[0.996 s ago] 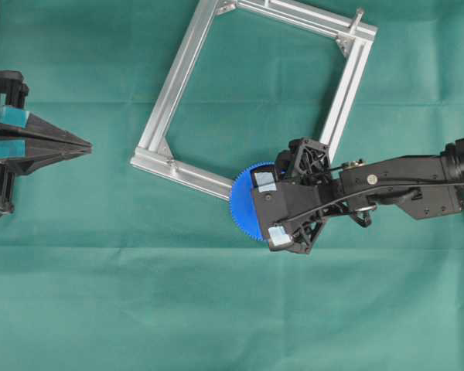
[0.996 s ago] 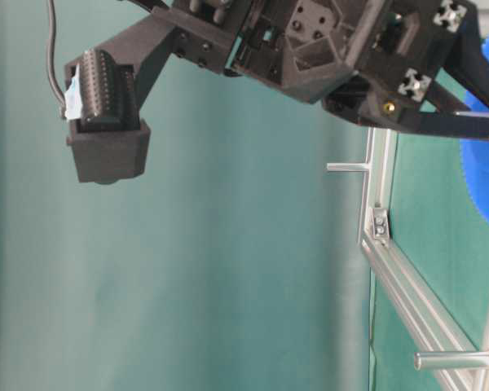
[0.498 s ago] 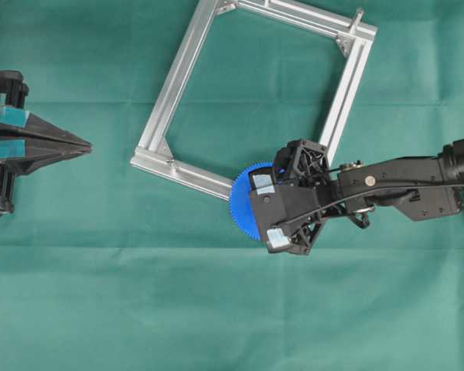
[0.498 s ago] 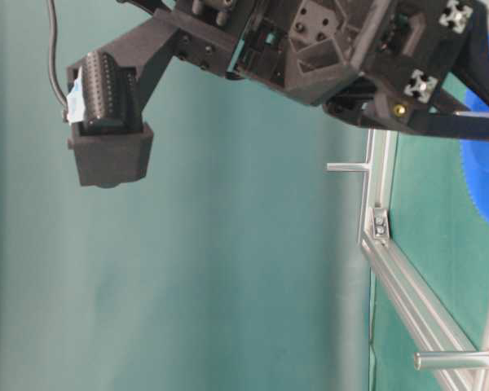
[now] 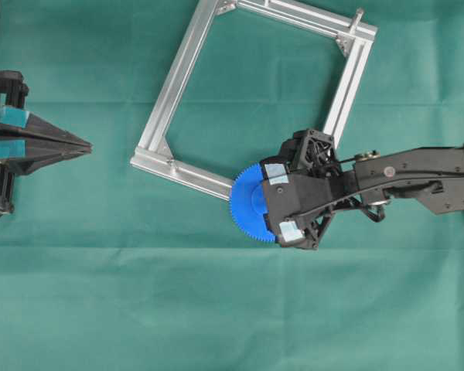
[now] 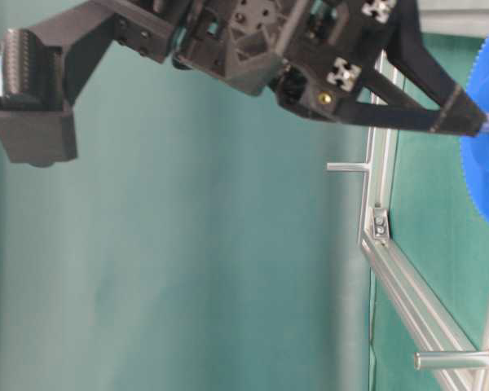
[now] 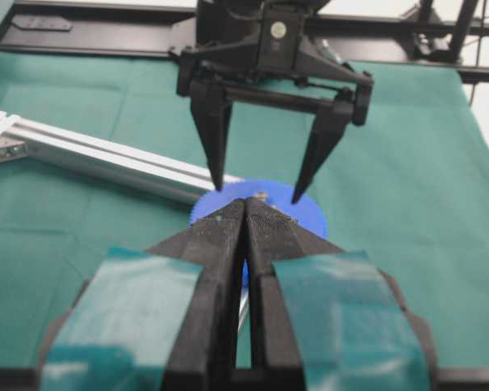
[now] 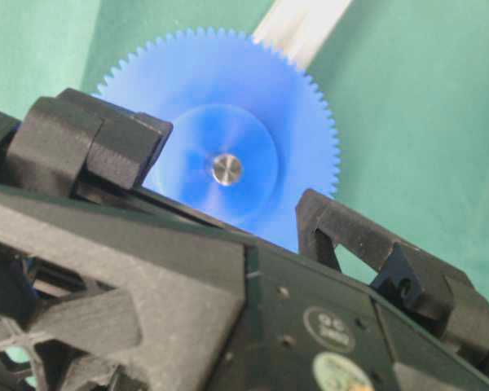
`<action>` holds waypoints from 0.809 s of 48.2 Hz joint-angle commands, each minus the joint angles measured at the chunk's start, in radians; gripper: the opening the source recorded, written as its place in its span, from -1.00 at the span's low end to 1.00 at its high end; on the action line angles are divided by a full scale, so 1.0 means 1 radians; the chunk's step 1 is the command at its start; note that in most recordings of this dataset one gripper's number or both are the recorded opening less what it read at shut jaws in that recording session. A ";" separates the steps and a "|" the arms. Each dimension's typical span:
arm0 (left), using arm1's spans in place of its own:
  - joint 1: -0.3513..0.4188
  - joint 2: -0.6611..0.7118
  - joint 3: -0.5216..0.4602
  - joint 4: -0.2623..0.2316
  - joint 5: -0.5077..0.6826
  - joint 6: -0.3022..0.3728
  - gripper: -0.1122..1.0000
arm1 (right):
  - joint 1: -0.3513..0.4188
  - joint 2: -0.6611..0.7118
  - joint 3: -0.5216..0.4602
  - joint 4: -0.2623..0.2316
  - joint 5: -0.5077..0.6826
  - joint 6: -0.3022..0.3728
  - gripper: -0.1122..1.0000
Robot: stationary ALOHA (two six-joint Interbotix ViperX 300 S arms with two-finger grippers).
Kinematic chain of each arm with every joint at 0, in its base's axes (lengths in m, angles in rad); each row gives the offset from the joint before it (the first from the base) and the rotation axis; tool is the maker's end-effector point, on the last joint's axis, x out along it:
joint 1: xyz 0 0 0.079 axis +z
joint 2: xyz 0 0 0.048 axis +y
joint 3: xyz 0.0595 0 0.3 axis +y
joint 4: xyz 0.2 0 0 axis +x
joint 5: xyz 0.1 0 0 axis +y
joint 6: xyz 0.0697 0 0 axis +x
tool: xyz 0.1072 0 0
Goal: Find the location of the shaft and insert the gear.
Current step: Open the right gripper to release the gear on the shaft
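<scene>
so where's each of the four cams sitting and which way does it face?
Overhead: above the table, looking straight down; frame, gear, both arms.
Table-level: low, image turned sideways; right gripper at the gear.
Left wrist: on the left arm, facing along the shut left gripper toward the open right gripper.
Right wrist: looking down between its fingers at the shaft in the gear's hub.
All four show the gear.

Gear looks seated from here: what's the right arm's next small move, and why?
Probably lift the right gripper straight up and clear. Its jaws stand open astride the gear, which lies flat on the frame with the shaft tip showing through its centre hole.
</scene>
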 commanded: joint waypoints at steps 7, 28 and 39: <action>-0.002 0.009 -0.025 -0.003 -0.003 -0.002 -0.80 | 0.002 -0.052 -0.011 -0.028 0.012 -0.002 0.75; -0.002 0.009 -0.025 -0.002 0.002 -0.002 -0.80 | 0.002 -0.149 0.018 -0.035 0.005 0.000 0.75; -0.002 0.009 -0.025 -0.003 0.003 -0.002 -0.80 | 0.002 -0.216 0.057 -0.044 -0.012 -0.002 0.75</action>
